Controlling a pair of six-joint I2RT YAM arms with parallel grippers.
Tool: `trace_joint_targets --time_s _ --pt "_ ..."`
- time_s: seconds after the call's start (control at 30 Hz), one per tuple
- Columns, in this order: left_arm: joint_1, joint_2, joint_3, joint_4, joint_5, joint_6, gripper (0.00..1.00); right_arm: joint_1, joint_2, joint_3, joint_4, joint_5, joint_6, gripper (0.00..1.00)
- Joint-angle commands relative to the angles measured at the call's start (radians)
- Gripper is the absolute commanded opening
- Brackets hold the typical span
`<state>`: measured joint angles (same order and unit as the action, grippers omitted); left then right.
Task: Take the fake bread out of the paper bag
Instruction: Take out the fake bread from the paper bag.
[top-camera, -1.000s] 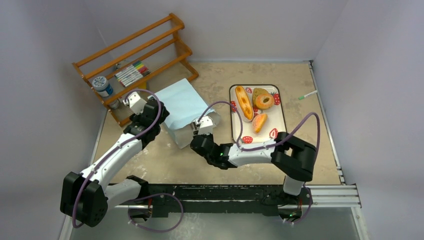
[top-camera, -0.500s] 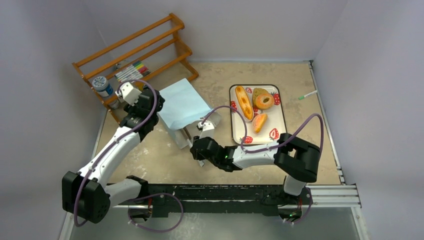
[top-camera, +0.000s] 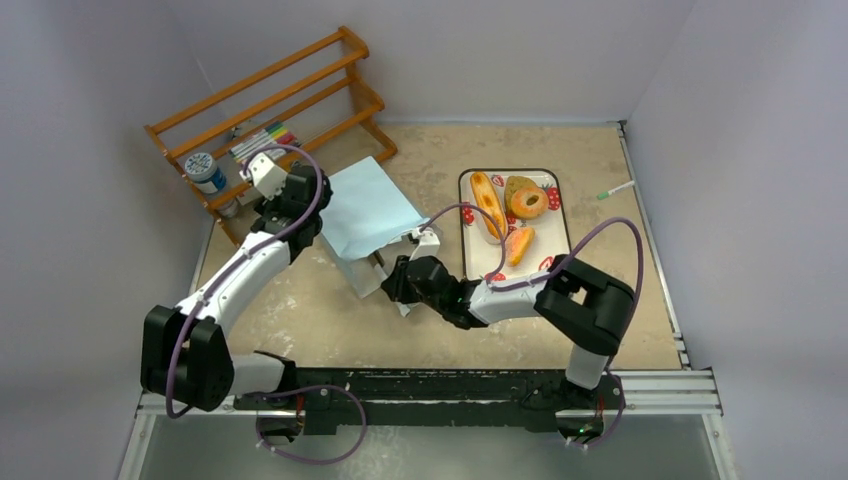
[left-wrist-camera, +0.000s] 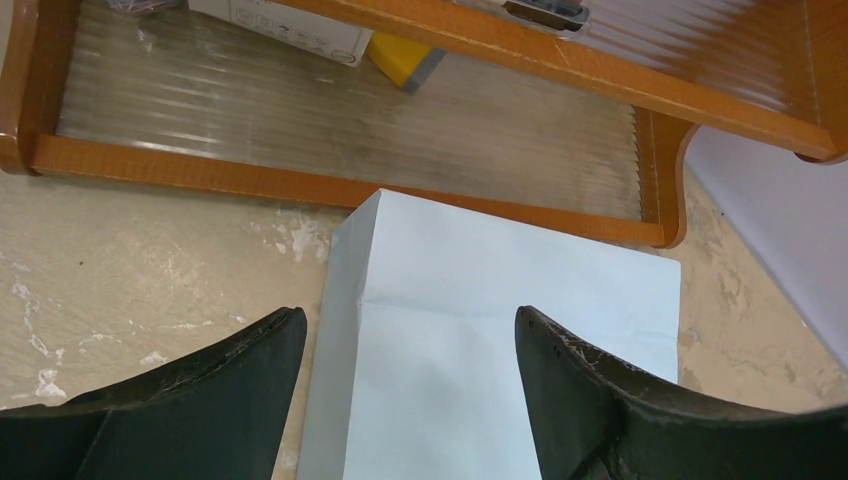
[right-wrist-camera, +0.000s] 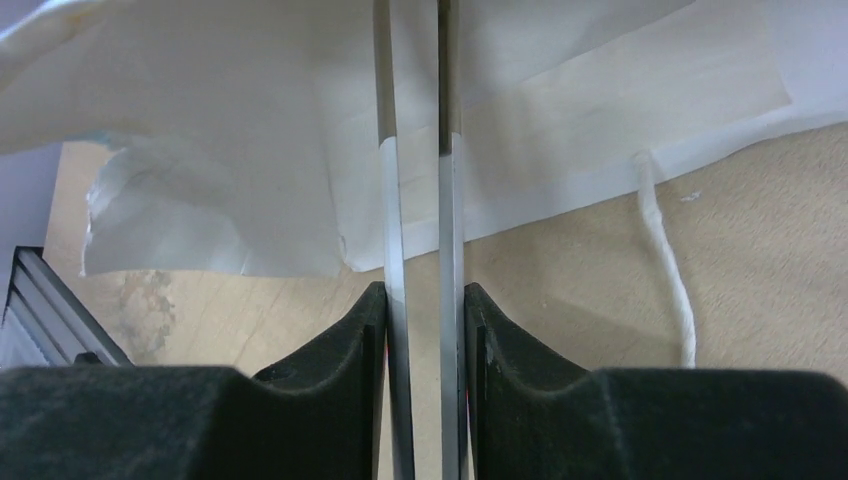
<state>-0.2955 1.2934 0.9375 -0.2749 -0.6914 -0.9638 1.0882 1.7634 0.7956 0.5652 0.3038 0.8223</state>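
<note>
The top view looks down from above and behind, over the whole surface (top-camera: 430, 150). Both wrist views sit close to the paper bag (left-wrist-camera: 500, 330); the right perhaps faces its opening.

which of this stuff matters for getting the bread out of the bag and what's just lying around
For the job: paper bag, bread on the tray, metal tongs in the right hand.

Lying about: wooden rack, markers, jar, pen.
</note>
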Motion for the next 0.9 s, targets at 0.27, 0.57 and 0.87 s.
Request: trace_joint_targets --time_s 0.27,0.57,0.87 --pt "0.016 0.059 0.063 0.075 0.01 0.027 0.76 -0.101 0.04 -0.046 0.288 -0.242 0.072 0.33" --pt "0.019 0.077 0.054 0.088 0.008 0.027 0.76 -0.138 0.058 -0.054 0.304 -0.286 0.077 0.36" --pt "0.019 0.094 0.039 0.102 0.022 0.032 0.76 -0.152 0.093 -0.006 0.268 -0.296 0.084 0.38"
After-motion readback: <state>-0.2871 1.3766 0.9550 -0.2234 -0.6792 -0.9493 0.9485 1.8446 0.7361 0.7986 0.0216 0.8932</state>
